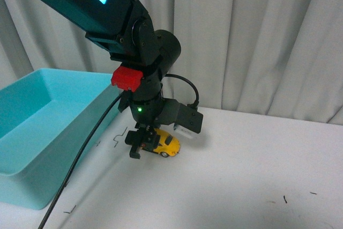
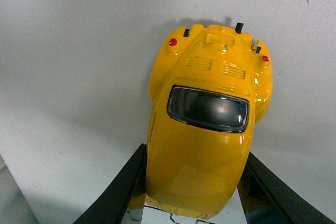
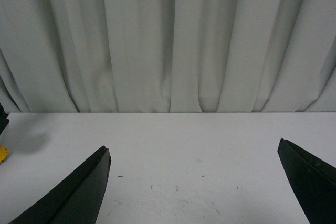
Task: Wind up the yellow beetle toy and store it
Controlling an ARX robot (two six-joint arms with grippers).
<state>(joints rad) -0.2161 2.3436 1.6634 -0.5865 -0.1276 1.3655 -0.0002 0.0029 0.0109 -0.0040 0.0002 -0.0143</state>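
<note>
Yellow beetle toy [image 1: 166, 144] stands wheels-down on desk [image 1: 241, 175], near teal bin [image 1: 21, 189]. Left gripper [image 1: 140, 146] is set low over it, jaws flanking both body sides; whether it is firmly clamped cannot be told. Right gripper [image 3: 193, 148]: jaws wide apart, over bare desk. Judged: grip should be squared across the flanks and the wheels pressed to the desk for a straight pull-back wind.

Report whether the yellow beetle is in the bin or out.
Out: the yellow beetle toy sits on the white table beside the teal bin, within the left gripper.
</note>
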